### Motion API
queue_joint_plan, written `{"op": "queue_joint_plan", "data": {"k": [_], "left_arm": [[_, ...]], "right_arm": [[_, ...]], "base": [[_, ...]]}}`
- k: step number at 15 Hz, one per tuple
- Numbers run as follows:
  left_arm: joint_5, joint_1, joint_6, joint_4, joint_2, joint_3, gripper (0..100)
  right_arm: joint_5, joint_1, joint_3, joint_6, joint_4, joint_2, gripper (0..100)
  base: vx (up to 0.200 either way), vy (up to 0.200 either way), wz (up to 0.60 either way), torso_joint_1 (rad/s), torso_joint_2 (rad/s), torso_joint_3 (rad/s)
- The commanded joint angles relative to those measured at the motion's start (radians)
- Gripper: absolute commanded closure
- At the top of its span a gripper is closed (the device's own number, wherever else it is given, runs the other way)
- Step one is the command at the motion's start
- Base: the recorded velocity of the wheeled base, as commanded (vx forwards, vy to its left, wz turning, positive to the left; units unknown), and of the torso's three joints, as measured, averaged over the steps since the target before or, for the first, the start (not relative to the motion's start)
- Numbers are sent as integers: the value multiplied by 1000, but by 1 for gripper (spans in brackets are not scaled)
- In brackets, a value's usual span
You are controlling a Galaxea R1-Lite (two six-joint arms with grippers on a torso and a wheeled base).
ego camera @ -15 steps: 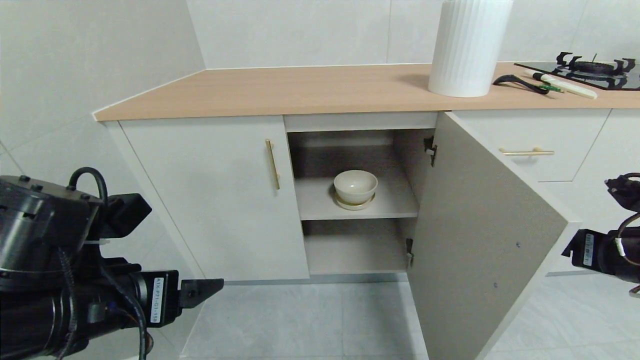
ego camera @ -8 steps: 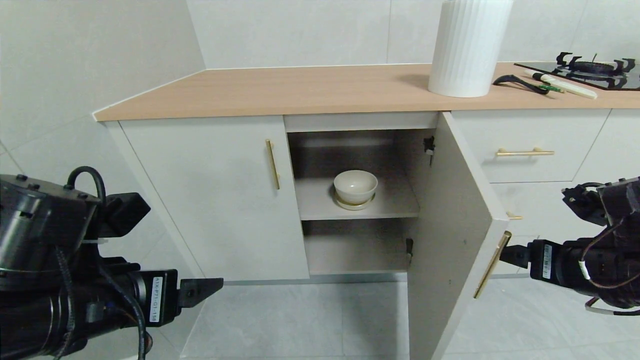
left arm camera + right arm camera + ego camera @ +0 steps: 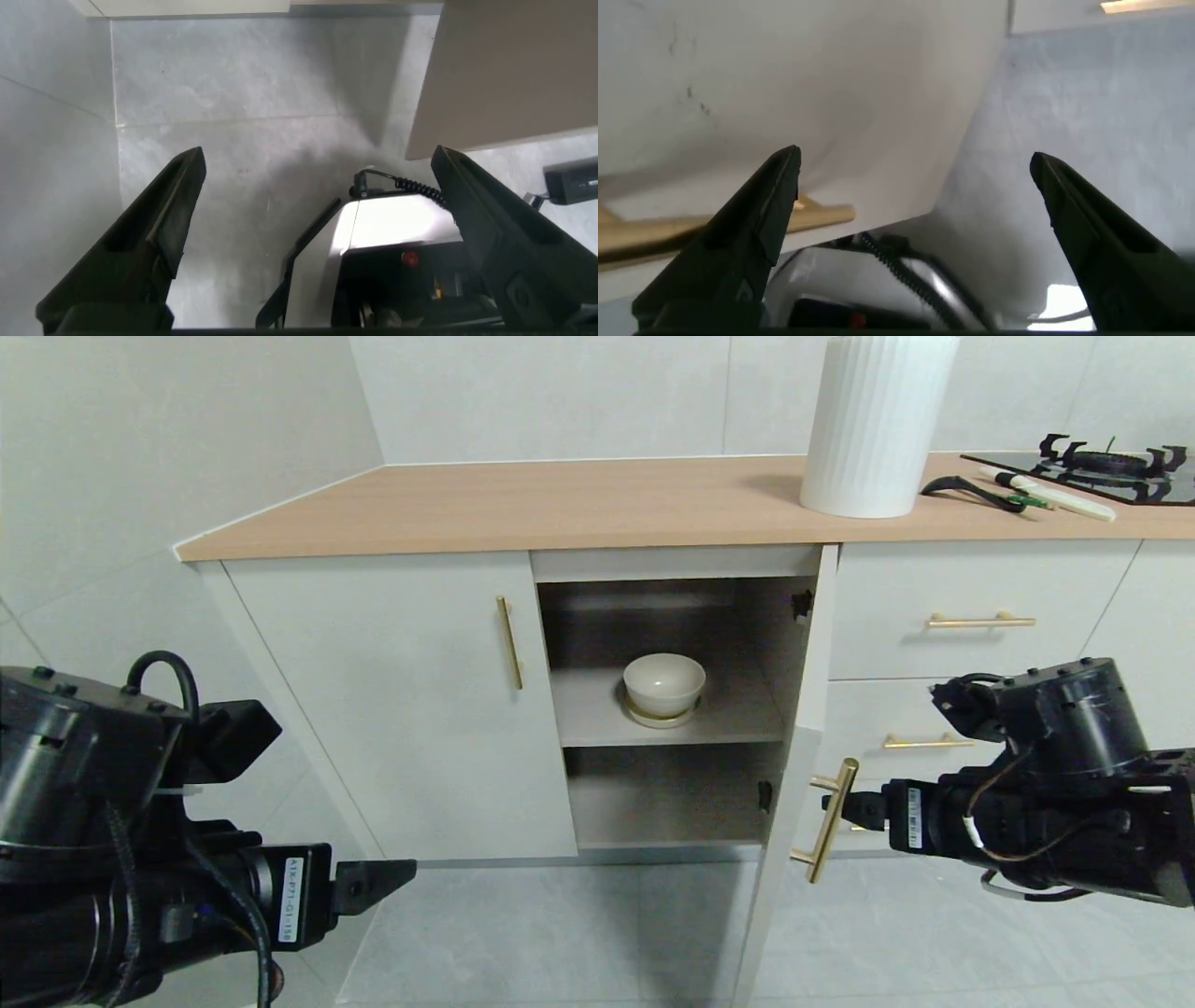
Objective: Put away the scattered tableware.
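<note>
A cream bowl (image 3: 664, 681) sits on a small plate (image 3: 661, 715) on the middle shelf (image 3: 738, 709) of the open cabinet. The cabinet's right door (image 3: 794, 775) stands nearly edge-on, half open. My right gripper (image 3: 854, 807) is at the door's outer face, right beside its gold handle (image 3: 826, 821). In the right wrist view the gripper (image 3: 915, 163) is open, with the door face (image 3: 785, 75) and gold handle (image 3: 719, 233) just ahead. My left gripper (image 3: 383, 877) hangs low at the left over the floor; the left wrist view shows it (image 3: 318, 163) open and holding nothing.
On the wooden countertop (image 3: 560, 504) stand a tall white ribbed container (image 3: 878, 425), some utensils (image 3: 1018, 495) and a gas hob (image 3: 1111, 462). The left cabinet door (image 3: 401, 700) is closed. Drawers with gold handles (image 3: 980, 621) are at the right. Tiled floor (image 3: 579, 933) lies below.
The right cabinet door has swung a long way toward closing, and my right arm has moved left with it against its outer face. The left arm has stayed put.
</note>
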Motion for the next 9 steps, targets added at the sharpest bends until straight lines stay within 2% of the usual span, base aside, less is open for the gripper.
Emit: {"op": "queue_joint_plan", "data": {"k": [1,4,9], "left_arm": [[1,-3,0,-1,0,2,0],[1,-5,3,-3,-13,10,0],[5,-5,3,-6,13,7,0]], "right_arm": [[37,7,-88,-47,-5,115,0],[83,18,-217,-53,2,180,0],[80,19,-237,-33,-14,227,0]], "base": [[0,0,0,0,0,0],[0,0,0,0,0,0],[0,0,0,0,0,0]]}}
